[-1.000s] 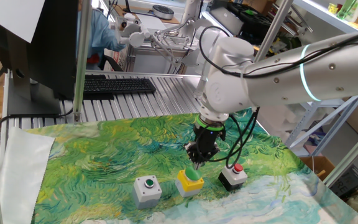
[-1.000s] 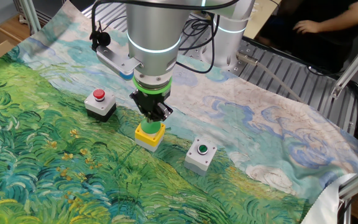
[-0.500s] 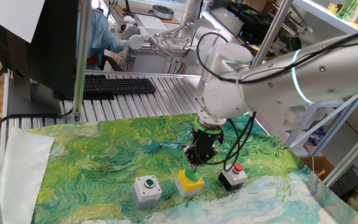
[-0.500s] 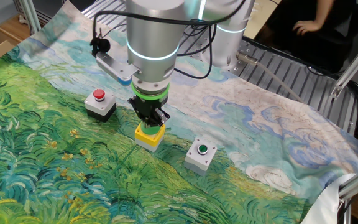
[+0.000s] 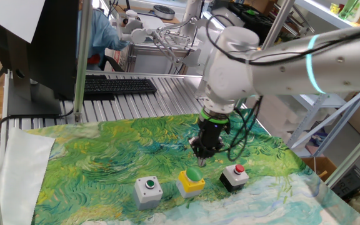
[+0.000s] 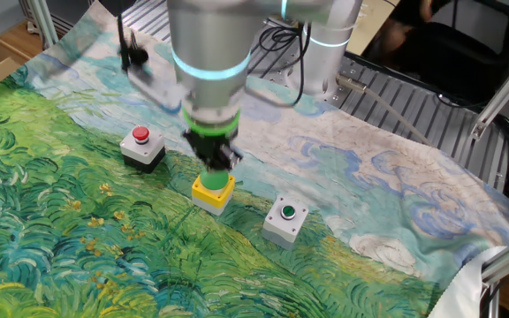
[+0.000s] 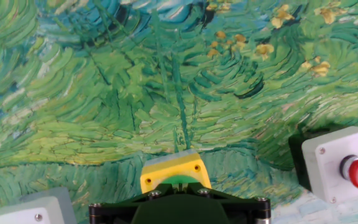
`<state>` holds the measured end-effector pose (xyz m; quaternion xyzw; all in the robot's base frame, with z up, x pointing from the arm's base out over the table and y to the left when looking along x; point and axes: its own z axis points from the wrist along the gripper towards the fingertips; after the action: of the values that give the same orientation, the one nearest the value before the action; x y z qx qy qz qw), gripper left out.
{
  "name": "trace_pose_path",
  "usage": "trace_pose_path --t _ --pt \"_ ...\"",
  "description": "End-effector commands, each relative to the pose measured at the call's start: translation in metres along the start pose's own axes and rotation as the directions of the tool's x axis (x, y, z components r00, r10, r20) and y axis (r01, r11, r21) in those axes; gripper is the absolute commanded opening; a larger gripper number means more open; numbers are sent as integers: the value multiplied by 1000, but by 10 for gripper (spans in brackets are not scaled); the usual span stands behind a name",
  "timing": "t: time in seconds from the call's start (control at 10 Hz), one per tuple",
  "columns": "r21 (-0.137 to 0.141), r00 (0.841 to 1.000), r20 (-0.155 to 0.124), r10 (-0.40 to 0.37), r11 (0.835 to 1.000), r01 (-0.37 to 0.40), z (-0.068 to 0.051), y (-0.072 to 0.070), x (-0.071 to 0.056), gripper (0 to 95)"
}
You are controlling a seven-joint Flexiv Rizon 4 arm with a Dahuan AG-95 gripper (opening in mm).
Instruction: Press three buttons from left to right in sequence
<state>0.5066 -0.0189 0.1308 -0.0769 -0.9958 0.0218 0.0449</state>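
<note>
Three button boxes stand in a row on the painted cloth. In one fixed view the grey box with a small green button (image 5: 148, 190) is at the left, the yellow box with a green dome (image 5: 191, 180) in the middle, and the black box with a red button (image 5: 234, 176) at the right. My gripper (image 5: 201, 155) hangs a little above the yellow box, apart from the dome, fingers shut together. The other fixed view shows the gripper (image 6: 216, 162) over the yellow box (image 6: 212, 193). The hand view shows the yellow box (image 7: 166, 168) just ahead of my gripper (image 7: 179, 186).
The green and blue painted cloth (image 5: 105, 156) covers the table. A black keyboard (image 5: 114, 85) lies on the metal rollers behind it. A person sits at the far side (image 5: 99, 31). Aluminium posts (image 5: 80, 56) stand at the table's edges.
My gripper has risen off the green dome of the yellow box and now hangs above it. The boxes have not moved.
</note>
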Motion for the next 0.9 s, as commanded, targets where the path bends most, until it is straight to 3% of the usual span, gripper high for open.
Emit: trace_pose_path --t 0.1,0.5,0.9 --pt "-1 1000 0 -8 1000 8 2 1 2 0" --pt "0 999 4 -43 999 43 8 -2 18 0" --pt "12 991 4 -131 991 131 6 -3 20 0"
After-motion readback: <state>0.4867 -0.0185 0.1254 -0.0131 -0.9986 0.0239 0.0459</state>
